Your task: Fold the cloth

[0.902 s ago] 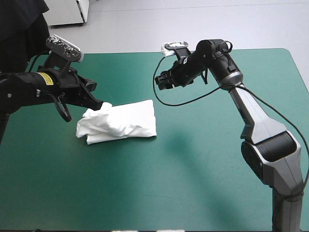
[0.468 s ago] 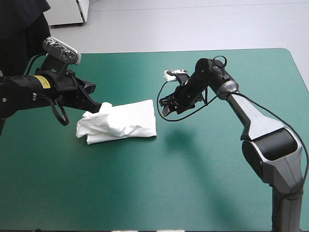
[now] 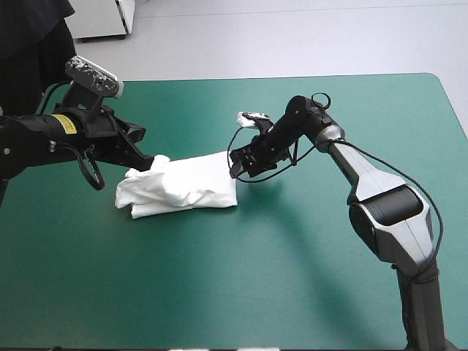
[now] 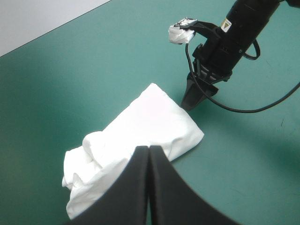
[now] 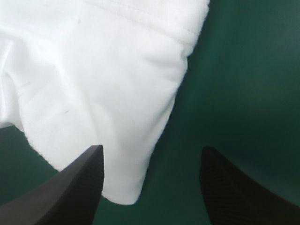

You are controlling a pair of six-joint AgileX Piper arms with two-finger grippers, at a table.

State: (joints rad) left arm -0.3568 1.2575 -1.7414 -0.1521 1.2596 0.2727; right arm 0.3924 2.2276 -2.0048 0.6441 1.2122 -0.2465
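At the T-shirt edge, right claw lowered, spread, left claw unmoved

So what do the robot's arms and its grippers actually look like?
The left arm is black with a yellow label. The right arm has silver-grey shells and black joints. The left gripper and the right gripper each have two straight, narrow black fingers with blunt tips.
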